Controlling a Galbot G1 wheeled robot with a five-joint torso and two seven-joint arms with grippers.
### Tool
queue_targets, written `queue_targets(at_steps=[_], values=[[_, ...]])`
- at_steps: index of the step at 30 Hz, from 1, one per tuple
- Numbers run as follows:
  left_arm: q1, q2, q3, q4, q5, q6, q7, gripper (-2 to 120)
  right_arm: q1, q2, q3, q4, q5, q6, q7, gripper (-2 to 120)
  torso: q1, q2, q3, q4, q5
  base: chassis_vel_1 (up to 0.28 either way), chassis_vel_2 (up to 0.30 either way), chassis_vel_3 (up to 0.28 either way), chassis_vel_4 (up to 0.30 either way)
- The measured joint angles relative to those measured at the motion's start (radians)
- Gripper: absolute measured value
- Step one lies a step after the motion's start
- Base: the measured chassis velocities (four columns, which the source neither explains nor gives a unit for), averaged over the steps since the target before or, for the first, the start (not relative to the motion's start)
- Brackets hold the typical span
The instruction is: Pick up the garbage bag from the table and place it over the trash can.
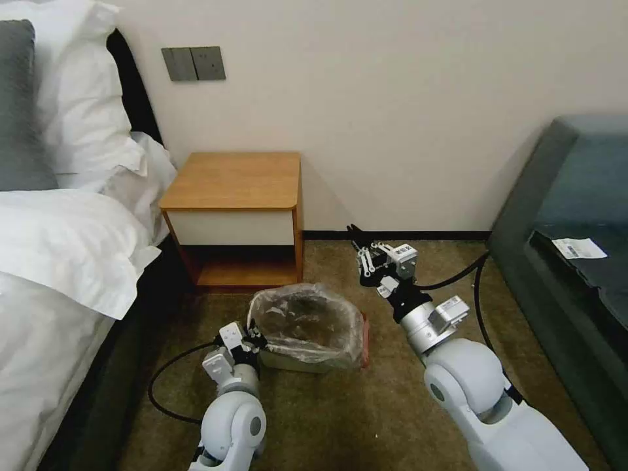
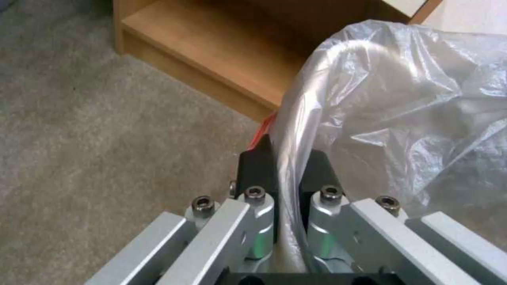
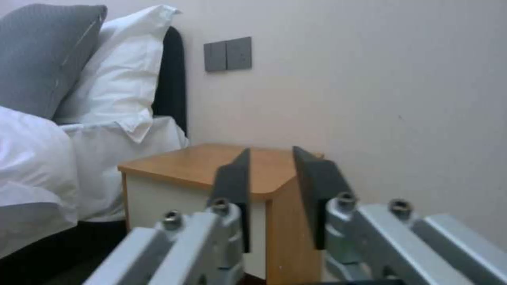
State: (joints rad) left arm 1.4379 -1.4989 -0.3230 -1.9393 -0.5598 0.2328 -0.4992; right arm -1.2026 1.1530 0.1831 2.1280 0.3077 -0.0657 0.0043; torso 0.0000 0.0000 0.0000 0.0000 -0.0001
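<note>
The left gripper (image 2: 288, 166) sits nearest the lens, its two dark fingers (image 2: 259, 166) pinched on the rolled rim of the trash can (image 2: 317, 79) with the garbage bag (image 2: 412, 99) caught between them. A sliver of the bag's red-pink edge band (image 2: 267, 124) shows just beyond the fingertip on the outer side. The film is thin, wrinkled and very light; it will crumple, slide and cling rather than hold any shape, so the sound place to hold it is at the banded edge, where the plastic is doubled and less likely to tear or slip.

In the head view the bag (image 1: 307, 320) already drapes over the can (image 1: 297, 360), which stands on the carpet (image 1: 366, 418) directly ahead of the left gripper (image 1: 252, 340); the band (image 1: 365, 340) hangs down the side farthest from that gripper. How far the bag is seated on the near rim is hard to judge. The left arm reaches low and forward, wrist tilted downward.

The right gripper (image 1: 361, 245) is raised clear beyond the can's far corner, fingers (image 3: 232, 186) parted narrowly and holding nothing, pointing toward the table (image 1: 235, 180), whose top lies ahead of it.
</note>
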Motion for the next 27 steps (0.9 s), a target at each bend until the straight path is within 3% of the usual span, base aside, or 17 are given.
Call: queue_targets(at_steps=[5,8,12,18,21,27], values=[[0.0,-0.001,0.0,0.0,0.0,0.0,0.0,9,-0.004,0.003,-0.002,-0.002,-0.004,0.002,-0.007,38,0.0,0.0,0.0,0.0,0.0001,0.0,0.0,0.0,0.0],[0.003,-0.007,-0.001,0.0,0.003,-0.001,-0.002,25,-0.007,0.001,-0.005,-0.004,-0.005,0.006,-0.015,55,0.0,0.0,0.0,0.0001,0.0,0.0,0.0,0.0,0.0],[0.005,-0.011,0.002,0.0,0.006,-0.001,-0.003,35,-0.006,0.002,-0.005,-0.007,-0.005,0.007,-0.016,65,0.0,0.0,0.0,0.0,0.0,0.0,0.0,0.0,0.0],[0.013,-0.013,0.005,-0.018,0.014,0.001,-0.008,62,-0.011,0.02,-0.009,-0.018,-0.008,0.007,-0.011,90,0.0,0.0,0.0,0.0,0.0,0.0,0.0,0.0,0.0],[0.018,-0.01,0.004,-0.022,0.016,0.002,-0.008,72,-0.011,0.029,-0.011,-0.024,-0.013,0.007,-0.007,98,0.0,0.0,0.0,-0.0001,0.0,0.0,0.0,0.0,0.0],[0.024,0.016,-0.001,-0.023,0.033,-0.007,0.036,90,-0.024,0.048,-0.011,-0.028,-0.025,0.007,-0.005,100,0.0,0.0,0.0,-0.0001,0.0,0.0,0.0,0.0,0.0]])
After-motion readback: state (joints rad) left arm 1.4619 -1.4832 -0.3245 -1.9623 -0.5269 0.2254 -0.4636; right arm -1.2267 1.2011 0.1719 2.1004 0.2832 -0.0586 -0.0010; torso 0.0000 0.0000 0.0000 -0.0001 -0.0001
